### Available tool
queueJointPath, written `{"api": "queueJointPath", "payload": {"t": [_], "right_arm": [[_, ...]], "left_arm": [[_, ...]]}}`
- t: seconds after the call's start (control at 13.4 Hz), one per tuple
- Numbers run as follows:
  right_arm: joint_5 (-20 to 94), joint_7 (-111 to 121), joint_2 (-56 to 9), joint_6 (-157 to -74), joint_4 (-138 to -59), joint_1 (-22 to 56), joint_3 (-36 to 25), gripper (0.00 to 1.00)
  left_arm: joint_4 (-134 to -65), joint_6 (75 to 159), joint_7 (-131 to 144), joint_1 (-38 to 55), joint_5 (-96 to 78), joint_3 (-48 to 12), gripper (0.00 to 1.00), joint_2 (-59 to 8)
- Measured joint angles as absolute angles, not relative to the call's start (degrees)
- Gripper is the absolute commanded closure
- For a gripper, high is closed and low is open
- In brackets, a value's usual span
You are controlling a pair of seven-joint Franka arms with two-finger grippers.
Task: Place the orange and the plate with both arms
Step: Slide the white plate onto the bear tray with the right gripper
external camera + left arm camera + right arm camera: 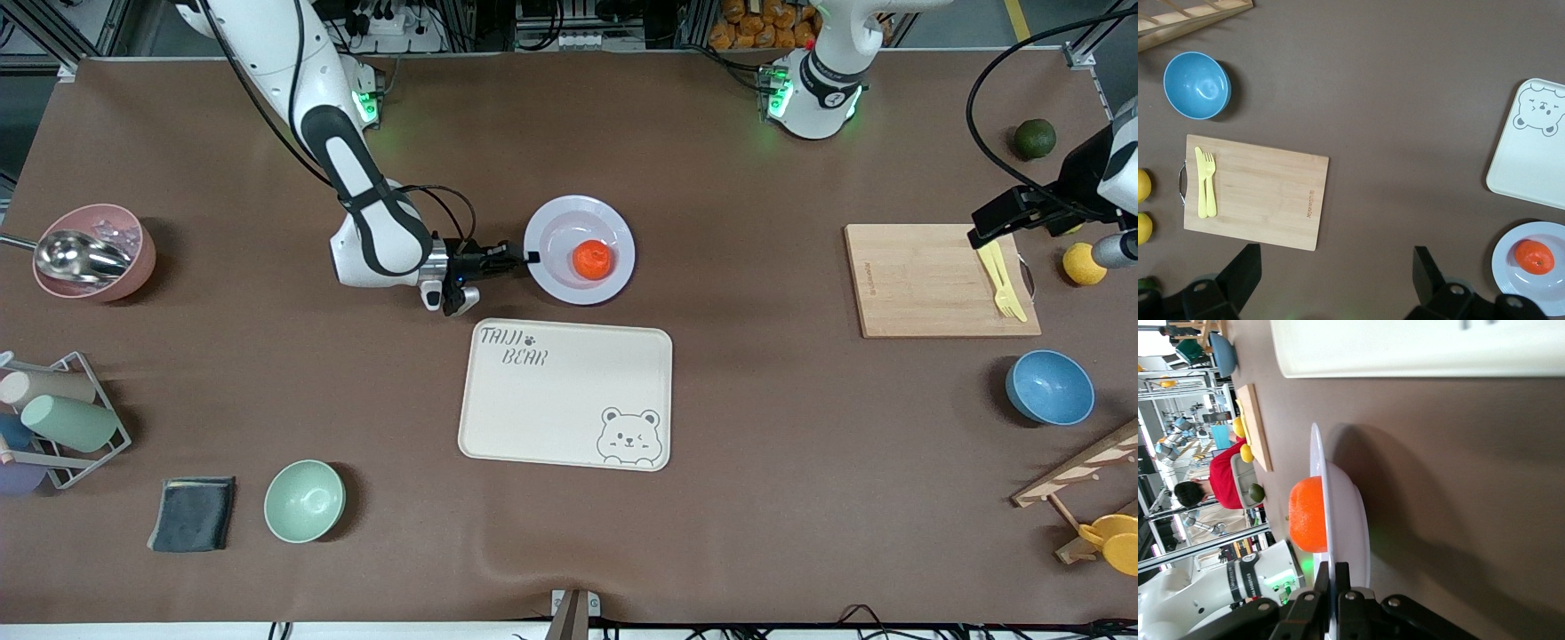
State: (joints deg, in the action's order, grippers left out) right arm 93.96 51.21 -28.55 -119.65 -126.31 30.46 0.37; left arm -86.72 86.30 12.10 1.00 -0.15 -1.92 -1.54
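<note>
the right gripper (524, 259) reaches in low from the right arm's end of the table with its fingers pressed together on the rim of the plate (558, 283), pinching the edge that faces it; in the right wrist view the two fingertips (1338, 583) close over the thin rim of the plate (1345, 520), one above and one under it. the plate is round, so it has no long axis, and it sits level with its well facing up, just past the fingertips and farther from the front camera than the cream bear tray (533, 418), apart from it. the orange (592, 260) rests in the plate's well, a little off centre, away from the pinched rim; its dimple cannot be made out. the left gripper (1335, 280) hangs high at the left arm's end, its fingers spread wide and holding nothing, waiting above bare tabletop beside the wooden cutting board (925, 293), on which a yellow fork and knife (1003, 283) lie side by side.
</note>
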Motion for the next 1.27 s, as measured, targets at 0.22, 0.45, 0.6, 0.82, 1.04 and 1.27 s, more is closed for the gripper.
{"api": "queueJointPath", "payload": {"t": [0.22,0.45,0.6,0.82,1.04,1.27], "right_arm": [[96.94,51.21,-27.96,-115.94,-126.12,30.47,0.43,1.00],[99.02,51.16,-27.22,-114.29,-125.70,30.42,0.29,1.00],[99.23,50.71,-27.13,-114.32,-125.23,29.26,-0.12,1.00],[99.29,49.11,-27.13,-114.27,-123.85,25.78,-0.50,1.00],[99.31,48.56,-27.18,-114.32,-121.96,22.57,-0.62,1.00],[99.50,48.18,-28.29,-114.99,-119.90,20.62,-0.69,1.00]], "left_arm": [[-86.72,85.84,12.05,0.99,-0.15,-1.91,0.00,-1.52],[-86.72,85.49,12.05,0.99,-0.15,-1.91,0.00,-1.51],[-86.77,85.33,12.05,0.99,-0.15,-1.91,0.00,-1.52],[-87.08,85.25,12.05,1.00,-0.15,-1.91,0.00,-1.57],[-87.15,84.70,12.05,1.03,-0.15,-1.92,0.00,-1.58],[-87.17,84.61,12.05,1.43,-0.15,-1.92,0.00,-1.61]]}}
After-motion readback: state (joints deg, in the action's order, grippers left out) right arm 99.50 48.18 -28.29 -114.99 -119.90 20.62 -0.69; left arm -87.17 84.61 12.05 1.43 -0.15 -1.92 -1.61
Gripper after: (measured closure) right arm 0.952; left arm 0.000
